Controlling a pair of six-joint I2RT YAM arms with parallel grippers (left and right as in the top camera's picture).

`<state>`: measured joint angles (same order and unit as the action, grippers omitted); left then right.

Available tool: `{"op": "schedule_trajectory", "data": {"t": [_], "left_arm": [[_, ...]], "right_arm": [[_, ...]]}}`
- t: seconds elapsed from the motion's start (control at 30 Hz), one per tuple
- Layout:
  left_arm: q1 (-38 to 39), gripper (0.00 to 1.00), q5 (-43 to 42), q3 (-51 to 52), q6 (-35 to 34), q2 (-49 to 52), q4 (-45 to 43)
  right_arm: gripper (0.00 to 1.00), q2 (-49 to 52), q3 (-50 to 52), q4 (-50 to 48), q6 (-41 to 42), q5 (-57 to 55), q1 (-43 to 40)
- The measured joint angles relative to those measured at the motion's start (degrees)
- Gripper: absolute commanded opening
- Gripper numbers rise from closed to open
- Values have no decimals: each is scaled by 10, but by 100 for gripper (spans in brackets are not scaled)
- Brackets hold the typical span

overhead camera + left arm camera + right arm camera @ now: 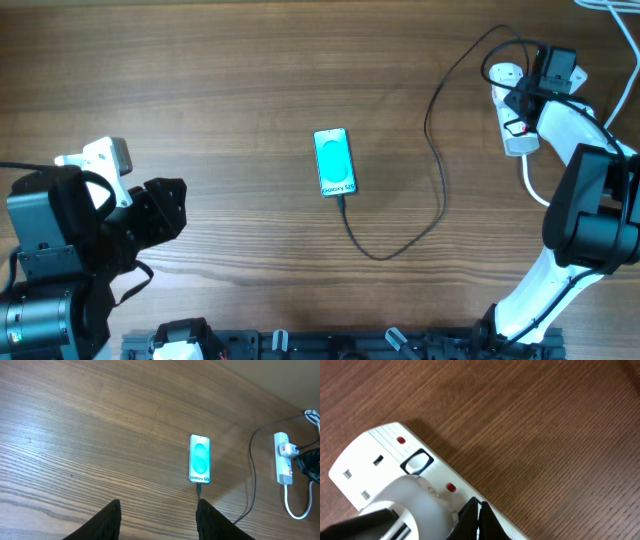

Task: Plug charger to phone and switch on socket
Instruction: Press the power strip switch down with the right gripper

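Observation:
The phone (334,161) lies mid-table with its teal screen up; it also shows in the left wrist view (199,458). The thin black charger cable (437,150) runs from the phone's bottom edge in a loop up to the white socket strip (506,110) at the far right, and its tip sits at the phone's bottom port (198,486). My right gripper (479,510) is shut, fingertips pressed down on the socket (380,460) beside a white plug and a red mark. My left gripper (157,520) is open and empty, well short of the phone.
A thick white cord (530,175) trails from the socket toward my right arm. More white cable (620,20) hangs at the top right corner. A dark rail (350,345) runs along the table's front edge.

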<state>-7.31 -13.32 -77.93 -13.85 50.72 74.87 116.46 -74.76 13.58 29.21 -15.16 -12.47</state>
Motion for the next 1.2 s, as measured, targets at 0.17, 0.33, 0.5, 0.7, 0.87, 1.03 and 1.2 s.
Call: {"op": "schedule_trajectory", "data": {"t": [0.17,0.33,0.5,0.7,0.87,1.03,1.2], "left_arm": [[0,48,0,0,0,0,0],[0,48,0,0,0,0,2],[0,47,0,0,-1,0,9],[0,48,0,0,-7,0,12],[0,48,0,0,-7,0,13],[0,46,0,0,-9,0,14],[0,46,0,0,-11,0,19]], "right_arm": [[4,0,0,-9,0,1,0],[4,0,0,-8,0,10,0],[5,1,0,-5,-7,23,0],[4,7,0,-4,-13,24,0],[5,7,-1,5,-15,32,0],[4,7,-8,30,-15,36,4],[4,-4,-8,67,-24,38,27]]}}
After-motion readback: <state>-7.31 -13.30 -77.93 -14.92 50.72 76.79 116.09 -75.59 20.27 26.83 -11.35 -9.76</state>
